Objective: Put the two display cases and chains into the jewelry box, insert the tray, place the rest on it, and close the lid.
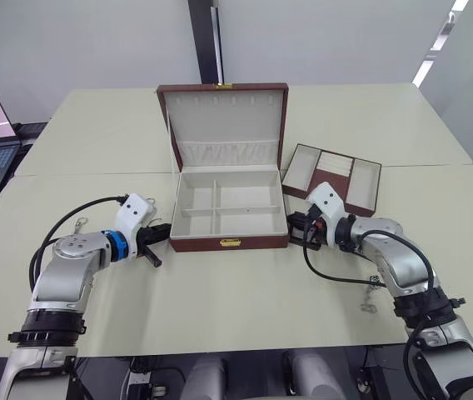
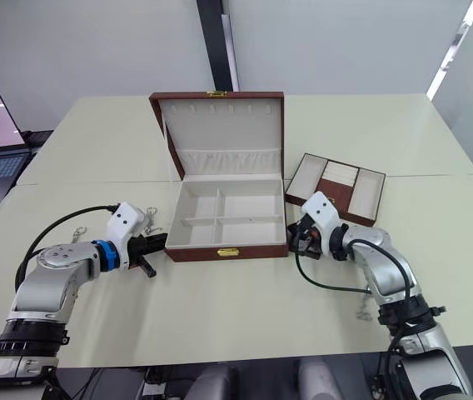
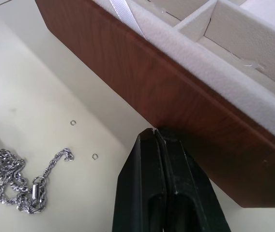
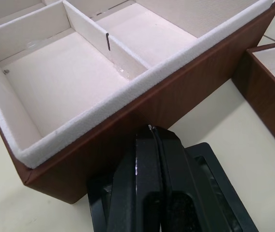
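A: Risks?

B: The jewelry box (image 1: 230, 210) sits mid-worktop (image 1: 220, 308), lid (image 1: 223, 123) up, long axis across the robot, clasp toward it. Both grippers flank it with fingers closed: left gripper (image 3: 153, 133) empty, right gripper (image 4: 149, 128) over a black display case (image 4: 210, 166). A push may skew the box; a chain (image 3: 19, 181) lies close beside it
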`<action>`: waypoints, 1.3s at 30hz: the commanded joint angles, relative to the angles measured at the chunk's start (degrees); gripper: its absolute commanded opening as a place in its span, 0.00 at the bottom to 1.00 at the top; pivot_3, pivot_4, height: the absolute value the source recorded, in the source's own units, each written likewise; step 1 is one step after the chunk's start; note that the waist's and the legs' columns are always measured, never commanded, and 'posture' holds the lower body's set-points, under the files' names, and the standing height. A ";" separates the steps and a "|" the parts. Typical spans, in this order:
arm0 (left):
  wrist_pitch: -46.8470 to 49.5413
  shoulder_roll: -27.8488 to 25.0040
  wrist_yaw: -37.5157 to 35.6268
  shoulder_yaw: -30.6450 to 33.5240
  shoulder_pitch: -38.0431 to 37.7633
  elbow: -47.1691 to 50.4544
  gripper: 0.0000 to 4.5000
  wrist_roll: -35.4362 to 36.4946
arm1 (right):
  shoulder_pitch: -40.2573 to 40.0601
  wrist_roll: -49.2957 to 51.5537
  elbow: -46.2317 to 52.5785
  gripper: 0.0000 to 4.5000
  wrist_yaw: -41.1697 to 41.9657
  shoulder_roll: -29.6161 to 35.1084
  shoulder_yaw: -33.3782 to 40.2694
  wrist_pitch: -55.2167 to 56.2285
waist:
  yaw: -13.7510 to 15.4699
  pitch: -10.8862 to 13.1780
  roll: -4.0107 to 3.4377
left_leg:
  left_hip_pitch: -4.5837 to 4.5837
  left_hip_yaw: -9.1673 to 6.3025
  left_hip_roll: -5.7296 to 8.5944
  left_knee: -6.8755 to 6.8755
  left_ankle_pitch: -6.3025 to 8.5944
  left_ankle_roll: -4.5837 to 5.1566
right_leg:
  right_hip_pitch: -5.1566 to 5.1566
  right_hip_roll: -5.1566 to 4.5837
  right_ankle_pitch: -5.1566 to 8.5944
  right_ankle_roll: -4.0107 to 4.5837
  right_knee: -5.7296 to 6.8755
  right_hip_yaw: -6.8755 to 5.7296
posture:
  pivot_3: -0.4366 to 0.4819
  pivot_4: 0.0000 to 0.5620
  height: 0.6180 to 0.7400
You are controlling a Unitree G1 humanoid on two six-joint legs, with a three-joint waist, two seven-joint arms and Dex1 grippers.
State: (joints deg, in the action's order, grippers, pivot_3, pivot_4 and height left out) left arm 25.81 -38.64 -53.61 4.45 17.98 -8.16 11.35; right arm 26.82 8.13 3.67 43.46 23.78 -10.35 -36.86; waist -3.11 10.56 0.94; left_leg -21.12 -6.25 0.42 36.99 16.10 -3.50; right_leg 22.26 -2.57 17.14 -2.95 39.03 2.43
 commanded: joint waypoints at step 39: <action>-4.65 -16.16 -6.70 15.91 -5.87 -12.01 0.39 7.23 | -9.76 13.58 -5.77 0.36 13.34 17.94 23.14 9.90 | 0.00 0.00 0.00 | 0.02 0.05 -0.02 -0.05 0.01 0.02 | -0.01 0.00 0.01 0.00 -0.05 0.01 | 0.48 0.27 1.00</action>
State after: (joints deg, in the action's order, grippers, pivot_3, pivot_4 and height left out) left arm 22.83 -53.61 -59.65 18.21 12.27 -18.93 18.04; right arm 17.14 20.97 -1.76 55.09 40.53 10.43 -29.60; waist -3.11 10.56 0.94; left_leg -21.08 -6.19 0.39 36.94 16.11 -3.48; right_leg 22.25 -2.57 17.15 -2.94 38.99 2.44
